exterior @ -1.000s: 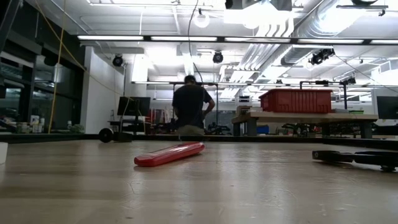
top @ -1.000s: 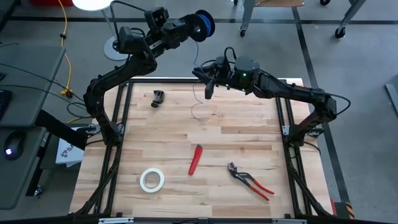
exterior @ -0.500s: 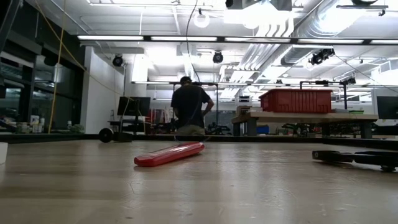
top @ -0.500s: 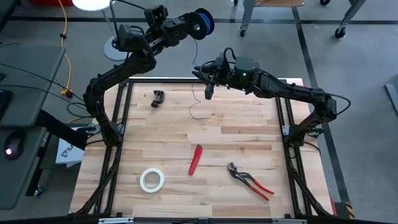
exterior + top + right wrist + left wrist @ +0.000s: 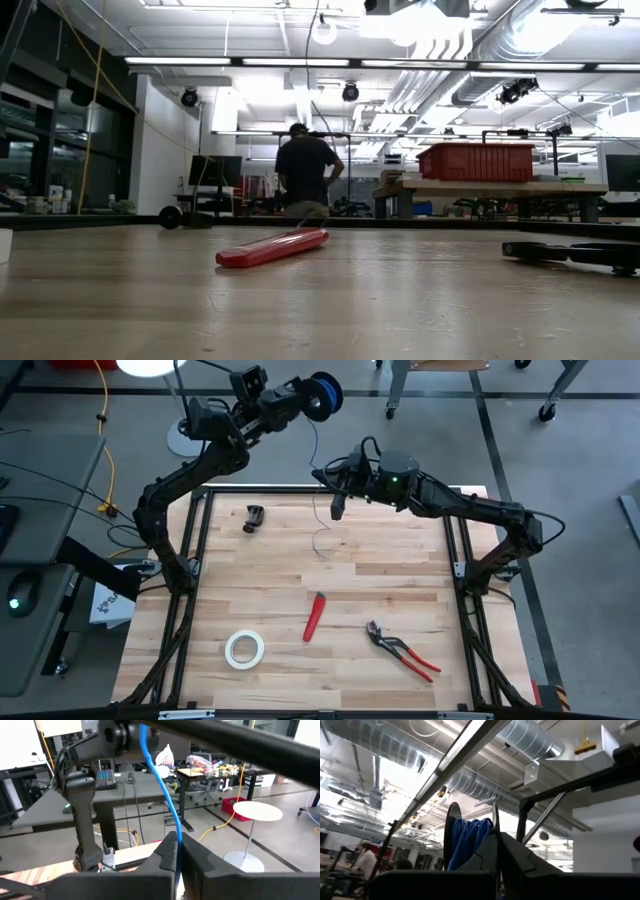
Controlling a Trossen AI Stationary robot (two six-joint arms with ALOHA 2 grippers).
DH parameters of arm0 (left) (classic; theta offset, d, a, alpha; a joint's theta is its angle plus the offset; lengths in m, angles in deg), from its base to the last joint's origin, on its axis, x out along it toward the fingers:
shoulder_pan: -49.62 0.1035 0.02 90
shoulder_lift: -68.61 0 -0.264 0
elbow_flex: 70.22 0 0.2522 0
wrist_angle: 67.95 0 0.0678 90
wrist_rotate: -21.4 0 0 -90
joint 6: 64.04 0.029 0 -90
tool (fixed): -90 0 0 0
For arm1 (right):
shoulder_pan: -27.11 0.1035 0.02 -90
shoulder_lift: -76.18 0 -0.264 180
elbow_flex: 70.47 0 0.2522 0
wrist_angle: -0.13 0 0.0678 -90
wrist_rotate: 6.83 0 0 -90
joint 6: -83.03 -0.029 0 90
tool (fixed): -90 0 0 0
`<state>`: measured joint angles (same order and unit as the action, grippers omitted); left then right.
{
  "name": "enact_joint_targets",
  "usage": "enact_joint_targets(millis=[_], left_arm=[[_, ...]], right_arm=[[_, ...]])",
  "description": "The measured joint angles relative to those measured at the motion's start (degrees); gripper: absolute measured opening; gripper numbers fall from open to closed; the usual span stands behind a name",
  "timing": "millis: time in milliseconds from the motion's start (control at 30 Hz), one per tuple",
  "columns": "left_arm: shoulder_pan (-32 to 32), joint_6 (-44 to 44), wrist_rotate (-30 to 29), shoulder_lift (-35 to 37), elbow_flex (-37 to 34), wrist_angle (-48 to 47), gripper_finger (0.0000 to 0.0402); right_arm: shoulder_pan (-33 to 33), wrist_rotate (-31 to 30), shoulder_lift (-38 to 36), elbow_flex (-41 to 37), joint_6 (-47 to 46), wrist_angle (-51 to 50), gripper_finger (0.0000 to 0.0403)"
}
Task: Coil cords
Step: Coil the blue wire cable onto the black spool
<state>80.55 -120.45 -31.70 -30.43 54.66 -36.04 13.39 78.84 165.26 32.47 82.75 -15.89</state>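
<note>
A black spool (image 5: 325, 393) wound with thin blue wire (image 5: 465, 840) is held up beyond the table's far edge by my left gripper (image 5: 305, 400), which is shut on it. The wire (image 5: 159, 775) runs from the spool down to my right gripper (image 5: 332, 488), which is shut on it above the table's far edge. Below that gripper a loose tail (image 5: 320, 540) hangs toward the wooden table (image 5: 380, 580). My left gripper pinches the spool's thin flange (image 5: 495, 822) edge-on between its two fingers. The fingers slant upward. The spool is held in the air, clear of the table. My right gripper pinches the wire (image 5: 175, 832) between its two fingers, which point level toward the table's left side. The wire lies across the fingers. It rises from them to the spool, and a slack tail hangs below.
On the table lie a small black object (image 5: 254, 518) at the far left, a red tool (image 5: 315, 616) in the middle, red-handled pliers (image 5: 402, 650) at the near right and a white tape roll (image 5: 244, 649) at the near left. A person (image 5: 305, 175) stands in the room beyond.
</note>
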Motion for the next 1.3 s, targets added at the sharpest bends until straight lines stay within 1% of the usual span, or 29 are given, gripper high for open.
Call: enact_joint_targets(millis=[100, 200, 267, 367, 433, 767, 933, 1067, 1200, 1300], left_arm=[[2.3, 0.0, 1.2, 0.0, 0.0, -0.3, 0.0001], [4.9, 0.1, 2.3, 0.0, 0.0, -4.3, 0.0001], [6.7, 0.1, 4.3, 0.0, 0.0, -8.5, 0.0001], [8.7, 0.2, 6.3, 0.0, 0.0, -17.5, 0.0001], [9.4, 1.7, 7.7, 0.0, 0.0, -22.2, 0.0001], [9.6, 9.9, 15.2, 0.0, 0.0, -42.6, 0.0001], [10.0, 14.5, 15.1, 1.2, 0.0, -49.2, 0.0001], [10.4, 15.1, 14.8, 2.5, 0.0, -49.5, 0.0001], [11.0, 17.2, 11.2, 3.7, 0.0, -49.3, 0.0001], [11.9, 18.2, 9.6, 3.9, 0.0, -49.2, 0.0001]], right_arm=[[0.0, 0.1, -1.6, 0.0, -1.2, -2.9, 0.0001], [0.0, 0.1, -3.4, 0.0, -1.3, -7.1, 0.0001], [0.3, 0.2, -4.9, 0.0, -1.4, -9.4, 0.0001], [0.4, 0.2, -7.0, 0.0, -1.7, -11.8, 0.0001], [0.4, 0.2, -8.4, 0.0, -2.3, -12.5, 0.0001], [-1.5, -1.5, -13.5, 0.0, -0.8, -13.7, 0.0000], [-2.8, -1.5, -15.3, 0.0, -0.8, -15.5, 0.0000], [-3.2, -1.4, -15.7, 0.0, -0.8, -16.8, 0.0000], [-3.2, 0.7, -15.8, 0.0, -1.2, -16.2, 0.0000], [-2.9, 1.4, -15.8, 0.0, -1.3, -16.3, 0.0000]])
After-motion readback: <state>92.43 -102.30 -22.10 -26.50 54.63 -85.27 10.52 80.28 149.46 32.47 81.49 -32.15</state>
